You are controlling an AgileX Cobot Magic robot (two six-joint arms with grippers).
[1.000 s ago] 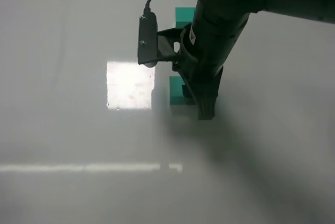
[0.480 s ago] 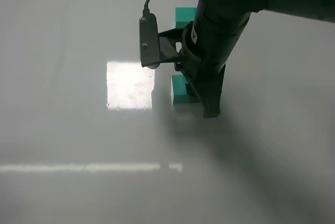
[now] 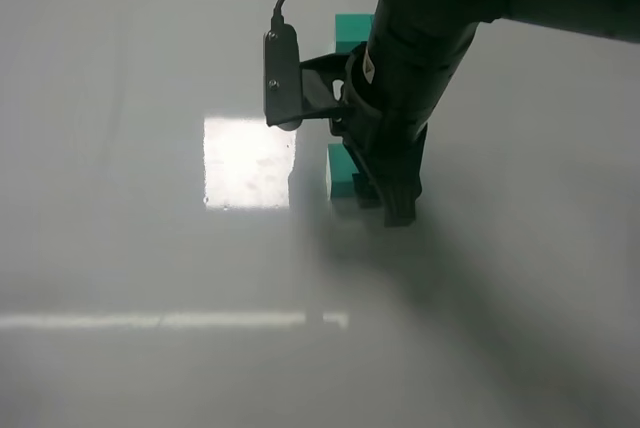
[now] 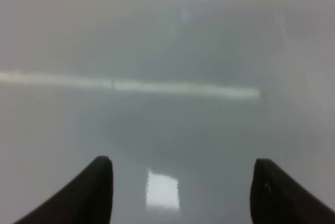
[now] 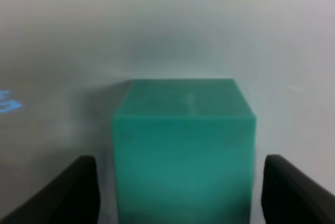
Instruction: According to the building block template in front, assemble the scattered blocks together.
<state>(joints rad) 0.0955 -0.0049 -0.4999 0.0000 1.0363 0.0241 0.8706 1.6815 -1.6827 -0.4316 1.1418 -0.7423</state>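
The right pincer is standing wide around the green block, seemingly releasing it; next, backing away cleanly. The left pincer is gaping, empty.

The high camera looks down on the table; each wrist camera looks closely past its jaws at it.

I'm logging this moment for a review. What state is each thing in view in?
Green block: upright on the table, between the right end effector's fingers with a gap on each side, not gripped.
Right end effector: open, straddling the green block.
Left end effector: open, empty, over bare table.
Template: mostly hidden behind the right arm; only a green corner shows.
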